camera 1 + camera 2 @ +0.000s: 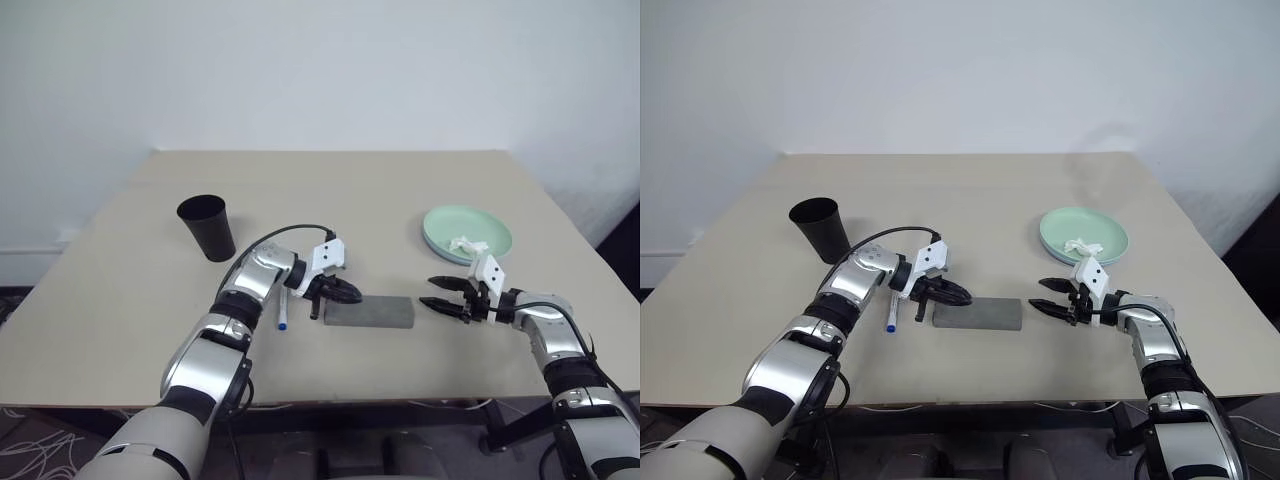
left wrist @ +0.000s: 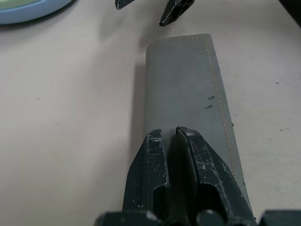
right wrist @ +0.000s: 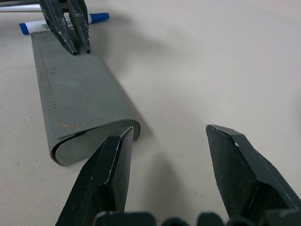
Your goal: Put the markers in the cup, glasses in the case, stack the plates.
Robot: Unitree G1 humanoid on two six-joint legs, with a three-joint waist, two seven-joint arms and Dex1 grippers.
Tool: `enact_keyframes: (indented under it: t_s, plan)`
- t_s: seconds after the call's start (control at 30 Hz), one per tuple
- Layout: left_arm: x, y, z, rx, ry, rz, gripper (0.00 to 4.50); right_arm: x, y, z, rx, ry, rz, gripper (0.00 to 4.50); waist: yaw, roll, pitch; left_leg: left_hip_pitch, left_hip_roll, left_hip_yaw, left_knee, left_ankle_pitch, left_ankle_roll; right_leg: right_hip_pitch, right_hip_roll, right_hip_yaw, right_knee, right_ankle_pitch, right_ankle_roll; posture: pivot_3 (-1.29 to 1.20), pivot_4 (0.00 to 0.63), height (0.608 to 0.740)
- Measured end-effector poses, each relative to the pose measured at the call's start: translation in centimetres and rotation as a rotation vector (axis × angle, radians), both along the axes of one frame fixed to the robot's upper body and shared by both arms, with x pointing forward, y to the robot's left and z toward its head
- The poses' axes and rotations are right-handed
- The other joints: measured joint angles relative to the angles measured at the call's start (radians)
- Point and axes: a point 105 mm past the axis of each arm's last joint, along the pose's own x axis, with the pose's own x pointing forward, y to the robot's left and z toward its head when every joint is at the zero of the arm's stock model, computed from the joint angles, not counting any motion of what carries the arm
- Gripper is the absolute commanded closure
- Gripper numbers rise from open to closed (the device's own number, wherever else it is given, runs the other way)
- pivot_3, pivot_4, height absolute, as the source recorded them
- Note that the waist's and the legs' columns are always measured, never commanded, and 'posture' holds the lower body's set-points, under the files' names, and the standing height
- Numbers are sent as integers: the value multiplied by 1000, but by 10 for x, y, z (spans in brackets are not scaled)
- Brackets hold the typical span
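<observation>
I am holding my left claw (image 1: 343, 292) with its fingers together at the left end of the grey case (image 1: 369, 312), which is lying closed and flat on the worktop (image 1: 120, 300), nearest to me. My right claw (image 1: 447, 297) is waiting with its fingers apart, just beside the other end of the case and not touching it. The case is looking light and a little soft, with a stitched flap, so I think it can slide when it is pushed; the better place to take it is the flap edge. The marker (image 1: 283, 307) is lying just to the left of my left claw; it is thin and smooth and may roll. Farther away, the black cup (image 1: 207, 227) is standing upright on the left, and the plates (image 1: 466, 235) are sitting stacked on the right with a crumpled paper (image 1: 467, 244) on top.
</observation>
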Motion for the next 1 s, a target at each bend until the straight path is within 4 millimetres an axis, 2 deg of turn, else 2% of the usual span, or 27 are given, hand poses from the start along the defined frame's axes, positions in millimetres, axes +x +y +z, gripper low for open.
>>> enact_keyframes:
  t_s: [0.13,0.27,0.43,0.53,0.63,0.73,0.8,0.9,1.0]
  plan:
    - [10,-4,1,-67,19,123,4094,-1,1,-1,4,20,8,1824,0,0,0,-1,0,0,2,0,1,0,0,0,0,-1,4,0,0,732]
    - [34,7,12,-154,-40,339,4094,-4,3,0,37,76,35,1824,-1,0,0,-1,1,0,2,0,1,-1,0,0,1,0,4,0,0,732]
    - [54,23,31,-225,-114,562,4094,-6,10,21,99,76,105,1824,0,0,0,-2,1,0,2,0,0,-2,0,-1,1,3,1,0,0,732]
    - [64,40,33,-229,-115,732,4094,-6,9,27,88,65,123,1824,0,0,0,-2,1,0,2,0,0,-2,0,-1,0,3,1,0,0,732]
    - [75,70,25,-169,-122,993,4094,-6,10,27,87,63,129,1824,0,0,0,-1,1,-1,2,0,-1,-2,0,-2,1,4,1,0,0,732]
    - [79,92,22,-140,-138,1186,4094,-7,10,28,86,61,135,1824,0,0,0,-2,1,-1,2,0,-1,-2,0,-2,1,4,1,0,0,732]
    - [79,100,23,-144,-150,1289,4094,-7,11,28,86,58,140,1824,1,0,0,-2,1,-1,2,-1,-3,-2,0,-2,0,4,1,0,0,732]
    - [74,103,23,-143,-149,1385,4094,-6,12,30,85,50,147,1824,1,0,0,-2,0,-1,2,-3,-5,-2,-1,-2,0,4,1,0,0,732]
    - [65,95,20,-139,-118,1419,4094,-6,14,32,82,42,161,1824,1,0,0,-2,0,-1,2,-3,-6,-2,0,-2,0,4,1,0,0,732]
